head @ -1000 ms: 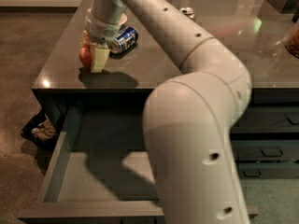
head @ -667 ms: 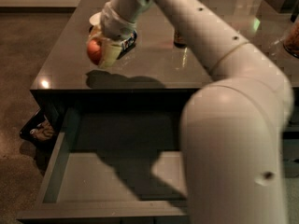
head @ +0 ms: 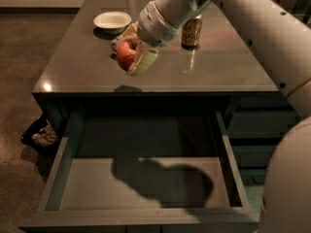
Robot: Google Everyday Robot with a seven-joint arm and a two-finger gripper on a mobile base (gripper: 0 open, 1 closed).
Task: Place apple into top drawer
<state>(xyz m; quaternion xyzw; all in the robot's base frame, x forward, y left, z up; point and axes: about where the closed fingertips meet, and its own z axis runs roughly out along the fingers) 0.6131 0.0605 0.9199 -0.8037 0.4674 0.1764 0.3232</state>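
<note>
The red-orange apple (head: 125, 54) is held between the pale fingers (head: 144, 62) of my gripper (head: 130, 55), lifted above the front left part of the grey counter (head: 218, 72). The gripper is shut on the apple. The top drawer (head: 63, 178) is pulled open below the counter's front edge; its flat grey bottom is bare, with the arm's shadow across it. The apple hangs over the counter, behind the drawer's opening.
A white bowl (head: 112, 20) sits at the counter's back left. A brown can (head: 191, 31) stands behind the arm. Narrower drawers (head: 257, 130) lie to the right. A dark bag (head: 41, 135) sits on the floor at left. My arm's white body (head: 291, 178) fills the right side.
The gripper has lifted the apple off the counter and carried it to the right across it. The arm has moved aside, so a bowl and a brown can now show.
</note>
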